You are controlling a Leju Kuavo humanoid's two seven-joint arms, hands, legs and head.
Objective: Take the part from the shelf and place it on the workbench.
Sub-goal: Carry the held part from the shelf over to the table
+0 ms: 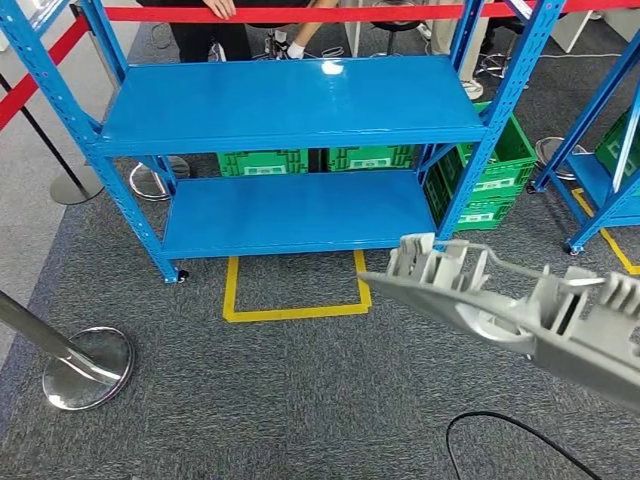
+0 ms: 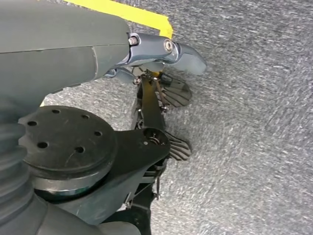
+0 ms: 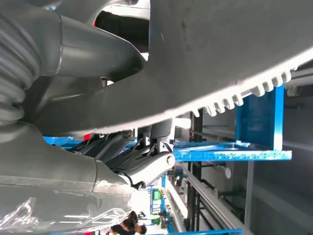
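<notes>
A long light-grey plastic part with ribs and clips hangs in the air at the lower right of the head view, reaching left toward the blue shelf. Both shelf boards are bare. In the right wrist view the part lies broad across my right hand, which grips it between the thumb and the darker fingers. My left hand hangs over the grey carpet, its fingers apart and nothing in them.
Green crates stand behind and right of the shelf. A yellow floor marking lies in front of it. A stanchion base is at the left and a black cable near me. Red barrier tape and a person are behind.
</notes>
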